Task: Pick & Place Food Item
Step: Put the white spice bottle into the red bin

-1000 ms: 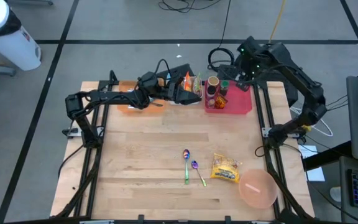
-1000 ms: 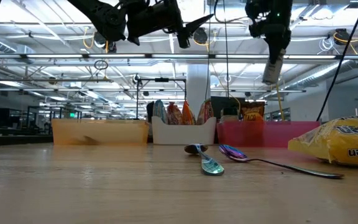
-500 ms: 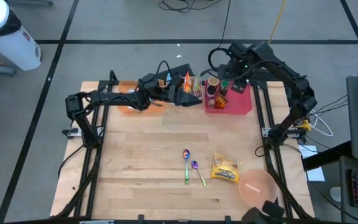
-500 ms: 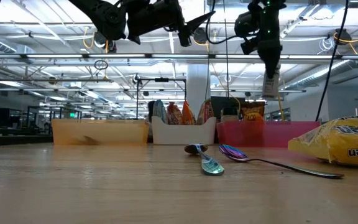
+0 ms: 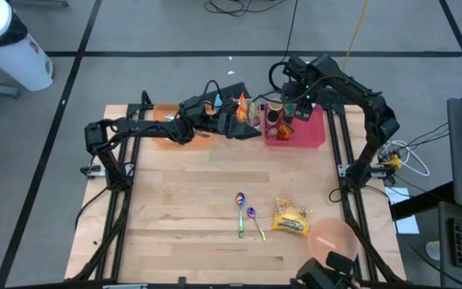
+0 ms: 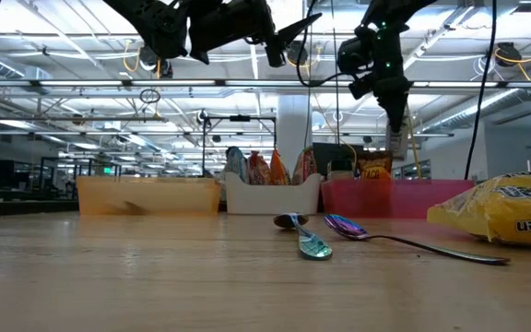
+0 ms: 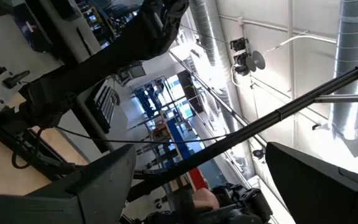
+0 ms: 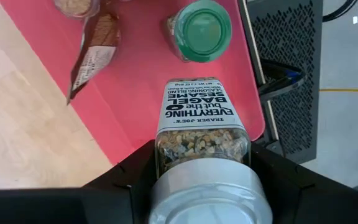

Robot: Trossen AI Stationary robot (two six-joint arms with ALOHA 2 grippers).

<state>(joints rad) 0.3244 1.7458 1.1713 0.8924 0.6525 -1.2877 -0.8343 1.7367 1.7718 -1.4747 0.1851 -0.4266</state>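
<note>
Your right hand (image 8: 201, 165) is grasping a seasoning jar (image 8: 202, 134) by its silver lid end, so the label end sticks out in front of the fingers. In the high view this hand (image 5: 289, 108) sits at the upper middle of the frame, over the pink tray (image 5: 311, 133). My guess is you hold the jar up like this so you can set it down in the tray without bumping the other food.

In the right wrist view you can see the bottle with a green lid (image 8: 200, 31) standing in the tray and a brown snack bag (image 8: 95, 46) lying at the upper left. The jar hangs over the tray's bare pink floor, near the edge.

Your left hand (image 5: 243, 122) waits with its fingers spread wide and nothing in them. It floats above the white bin (image 5: 233, 128) of snack bags, just left of the tray.

Lower on the bench (image 5: 191, 201) lie two spoons (image 5: 247, 217), a yellow noodle pack (image 5: 291, 217) and a pink bowl (image 5: 333, 243). They are well apart from both hands.

Some things are hard to see. The left wrist view shows mostly the room and ceiling, and only a bit of the bench. In the low view the jar is tiny under the right arm. You cannot tell how high it hangs above the tray. The orange bin (image 5: 163, 132) is partly hidden by the left arm.
</note>
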